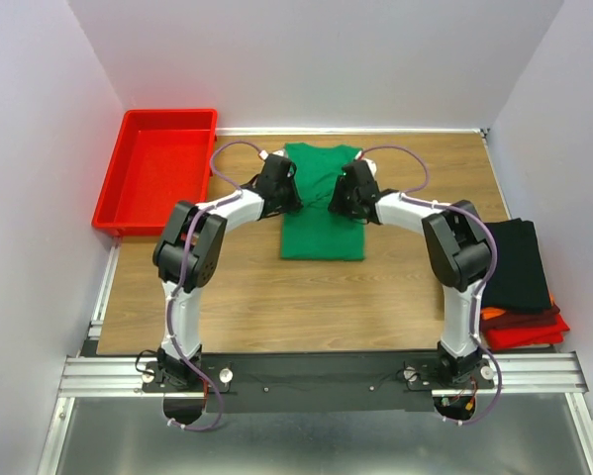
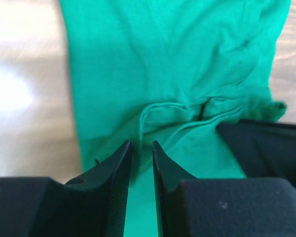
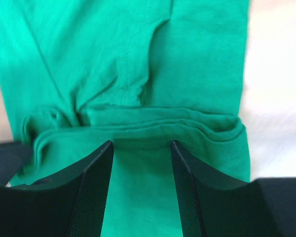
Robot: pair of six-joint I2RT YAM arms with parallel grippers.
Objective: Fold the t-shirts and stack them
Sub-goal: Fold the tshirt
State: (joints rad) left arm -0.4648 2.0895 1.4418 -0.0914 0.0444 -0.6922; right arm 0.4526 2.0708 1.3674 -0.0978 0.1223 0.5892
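A bright green t-shirt lies on the wooden table, folded into a narrow strip with its sleeves tucked in. My left gripper hovers over the strip's left edge and my right gripper over its right edge. In the left wrist view the left gripper stands open by a narrow gap above the green cloth, with nothing clamped. In the right wrist view the right gripper stands partly open over a doubled hem of the green cloth. A folded black t-shirt tops a stack with red and orange ones at the right.
A rigid red plastic tray stands at the back left corner. White walls close in on three sides. A metal rail carries both arm bases along the near edge.
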